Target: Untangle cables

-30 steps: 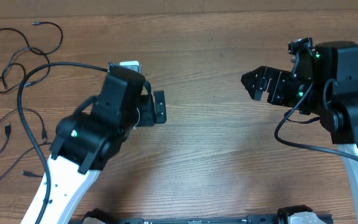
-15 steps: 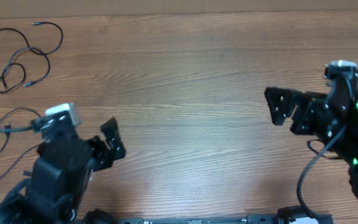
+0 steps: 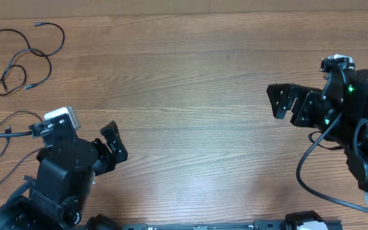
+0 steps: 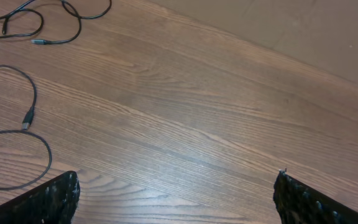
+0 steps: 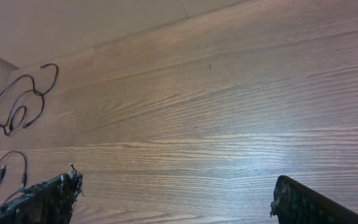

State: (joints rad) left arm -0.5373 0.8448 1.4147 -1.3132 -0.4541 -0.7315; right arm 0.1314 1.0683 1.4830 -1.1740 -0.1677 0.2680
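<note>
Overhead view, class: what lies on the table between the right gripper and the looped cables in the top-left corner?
Nothing: from the right gripper to the cables, the overhead view shows only bare wooden table.

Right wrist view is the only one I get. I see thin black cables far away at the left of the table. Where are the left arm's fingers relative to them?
Observer: The left fingers are at the near left of the table, open, short of the cables.
Operator: Is a plug near them?
Observer: Yes. In the left wrist view one plug lies ahead of the left-side finger, not touching it.
Operator: Which arm is closer to the cables?
Observer: The left one; the right fingers are open at the right side.
</note>
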